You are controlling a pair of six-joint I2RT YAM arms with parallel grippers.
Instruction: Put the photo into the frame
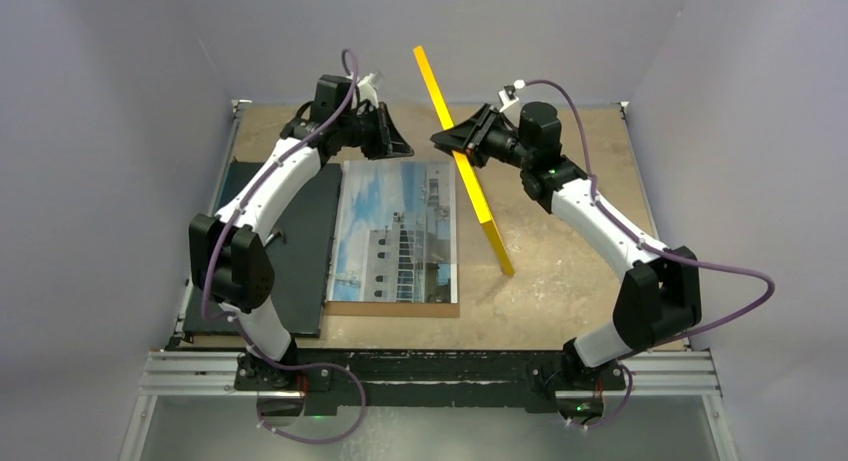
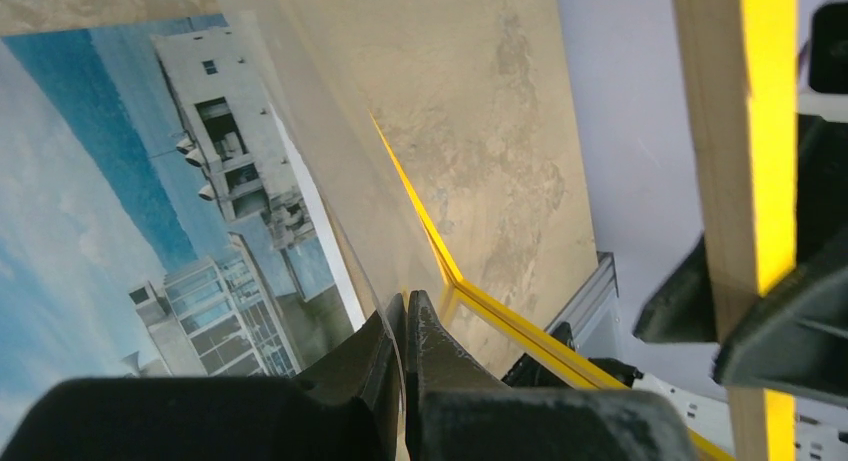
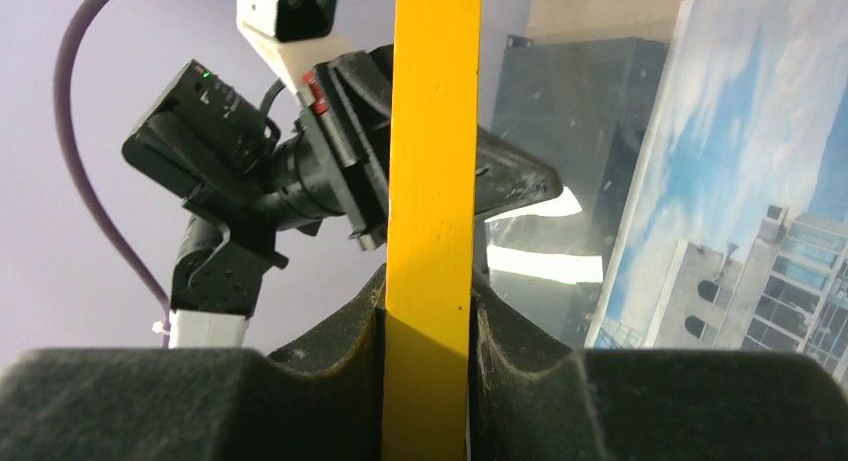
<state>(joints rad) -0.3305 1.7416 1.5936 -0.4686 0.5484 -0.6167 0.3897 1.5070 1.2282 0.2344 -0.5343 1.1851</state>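
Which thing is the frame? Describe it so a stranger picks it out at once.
Start at the brown table and find the photo lying flat at its middle. Just right of it the frame stands tilted on edge, clamped in the right gripper. It alone is bright yellow-orange and raised; the black board on the left lies flat.

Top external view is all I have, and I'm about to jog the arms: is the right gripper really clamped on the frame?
Observer: Yes. The right wrist view shows the right gripper with both fingers pressed against the frame.
Operator: And the left?
Observer: Shut; the left gripper seems to pinch the clear pane at its edge.
Operator: Pane? I see none.
Observer: In the right wrist view, glare on it shows between the frame and the photo.
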